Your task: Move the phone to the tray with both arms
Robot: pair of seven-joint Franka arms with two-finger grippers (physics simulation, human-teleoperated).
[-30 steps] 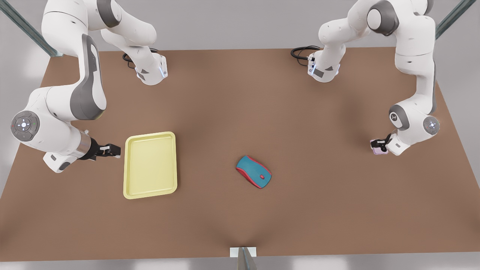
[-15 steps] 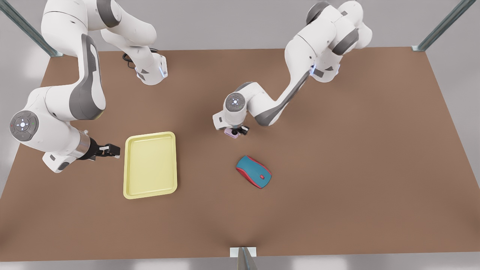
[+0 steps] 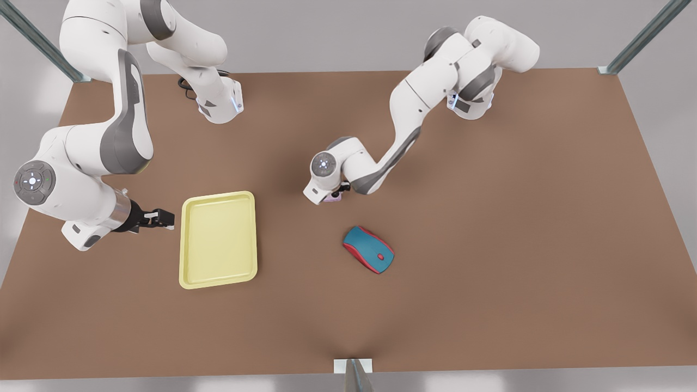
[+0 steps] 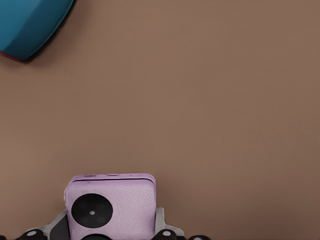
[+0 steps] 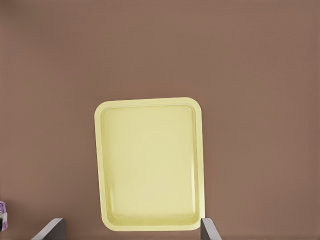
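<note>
one left gripper (image 3: 338, 191) apparently pinching leathery pink square phone (image 4: 111, 205).

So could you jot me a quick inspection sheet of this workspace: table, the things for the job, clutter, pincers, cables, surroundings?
Surface: brown table, plain and flat.
Job's things: pink phone held off the tray; yellow tray flat on the table, nothing in it.
Clutter: teal-and-red mouse on the table, apart from the tray.
Pincers: left pincer shut on the phone, near mid-table; right pincer open beside the tray's edge, on the front view's left, waiting.
Cables: black cable looped by an arm's base.
Surroundings: grey floor, metal frame posts at the far corners.
</note>
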